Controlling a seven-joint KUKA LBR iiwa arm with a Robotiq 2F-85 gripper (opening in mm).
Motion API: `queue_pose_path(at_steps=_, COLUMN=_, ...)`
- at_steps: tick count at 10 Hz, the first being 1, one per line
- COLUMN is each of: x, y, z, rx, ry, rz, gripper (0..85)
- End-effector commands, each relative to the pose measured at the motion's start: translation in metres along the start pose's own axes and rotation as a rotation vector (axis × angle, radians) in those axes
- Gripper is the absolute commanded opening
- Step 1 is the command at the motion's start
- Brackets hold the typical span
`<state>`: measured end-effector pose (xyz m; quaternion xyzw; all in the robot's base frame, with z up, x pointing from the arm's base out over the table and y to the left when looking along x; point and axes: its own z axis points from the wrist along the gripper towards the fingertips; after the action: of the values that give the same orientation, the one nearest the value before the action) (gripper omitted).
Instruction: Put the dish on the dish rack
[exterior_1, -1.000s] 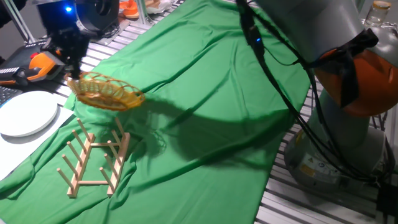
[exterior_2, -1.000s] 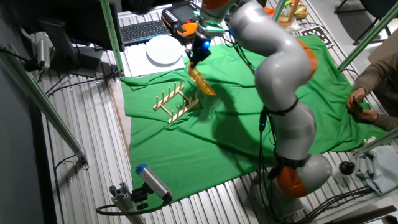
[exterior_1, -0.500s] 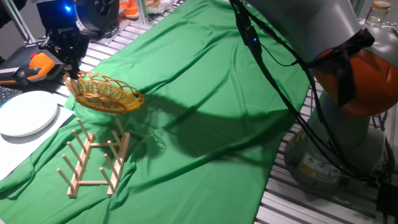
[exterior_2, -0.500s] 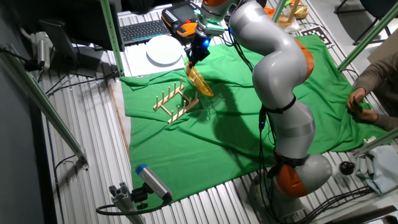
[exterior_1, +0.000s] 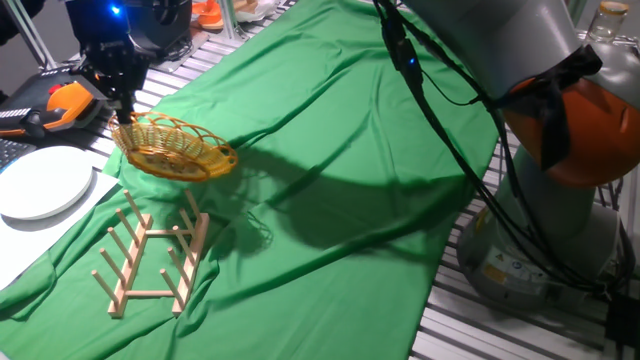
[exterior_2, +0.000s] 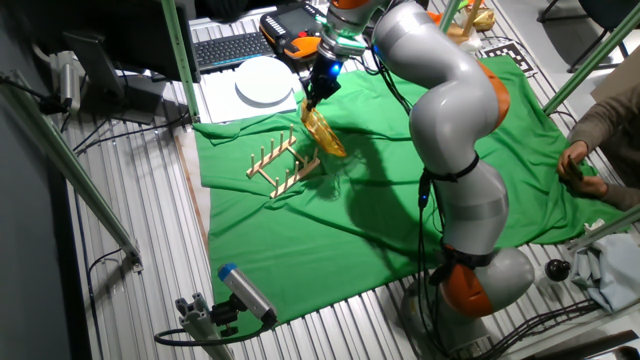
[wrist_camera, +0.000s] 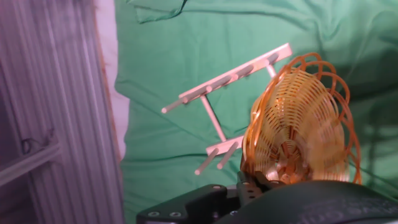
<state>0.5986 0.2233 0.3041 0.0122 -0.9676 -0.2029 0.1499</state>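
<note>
While the end effector (exterior_1: 124, 112) grips the golden-orange woven wicker dish (exterior_1: 176, 149) by its rim, it hangs tilted at twelve o'clock above the light wooden pegged dish rack (exterior_1: 152, 251), presumably for slotting between pegs.

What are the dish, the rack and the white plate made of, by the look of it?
Dish: woven wicker or thin wire, golden orange, open looped lattice rim; the look leaves fibre or metal open.
Dish rack: pale unfinished wood, round pegs on two rails, matte.
White plate: smooth, plain white, probably ceramic or plastic; cannot tell which.
Gripper holds the dish by its rim, above the green cloth.
</note>
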Motion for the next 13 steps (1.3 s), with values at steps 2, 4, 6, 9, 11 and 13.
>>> queue_pose_path(at_steps=2, x=0.0024, y=-0.0005, z=-0.0007, rx=-0.013, ry=0.001, rz=0.005, gripper=0.0)
queue_pose_path(at_steps=4, x=0.0029, y=-0.0011, z=-0.0008, rx=-0.012, ry=0.003, rz=0.008, gripper=0.0)
queue_pose_path(at_steps=6, x=0.0035, y=-0.0026, z=-0.0014, rx=-0.003, ry=0.013, rz=-0.001, gripper=0.0)
queue_pose_path(at_steps=9, x=0.0035, y=-0.0026, z=-0.0014, rx=-0.012, ry=0.05, rz=-0.026, gripper=0.0)
queue_pose_path(at_steps=11, x=0.0035, y=-0.0026, z=-0.0014, rx=-0.01, ry=0.05, rz=-0.035, gripper=0.0)
queue_pose_path(at_steps=13, x=0.0035, y=-0.0026, z=-0.0014, rx=-0.009, ry=0.05, rz=-0.044, gripper=0.0)
